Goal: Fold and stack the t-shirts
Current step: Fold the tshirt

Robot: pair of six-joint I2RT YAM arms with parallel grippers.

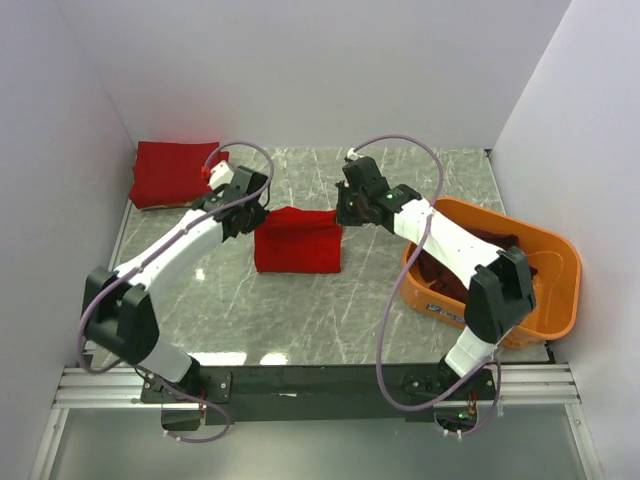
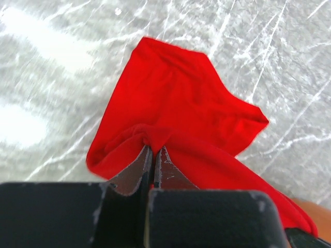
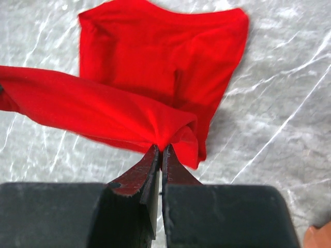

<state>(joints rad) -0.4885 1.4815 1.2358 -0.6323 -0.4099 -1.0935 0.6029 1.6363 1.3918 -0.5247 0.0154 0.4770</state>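
Observation:
A bright red t-shirt (image 1: 297, 240) hangs between my two grippers over the middle of the marble table, its lower part resting on the surface. My left gripper (image 1: 256, 212) is shut on its left top corner; the pinched cloth (image 2: 155, 135) bunches at the fingertips. My right gripper (image 1: 340, 212) is shut on its right top corner, where the cloth (image 3: 165, 135) bunches. A folded red t-shirt (image 1: 172, 172) lies at the far left corner. Dark maroon shirts (image 1: 470, 268) lie in the tub.
An orange plastic tub (image 1: 555, 290) stands at the right edge of the table, under the right arm. White walls close in the table on the left, back and right. A black rail (image 1: 320, 380) runs along the near edge.

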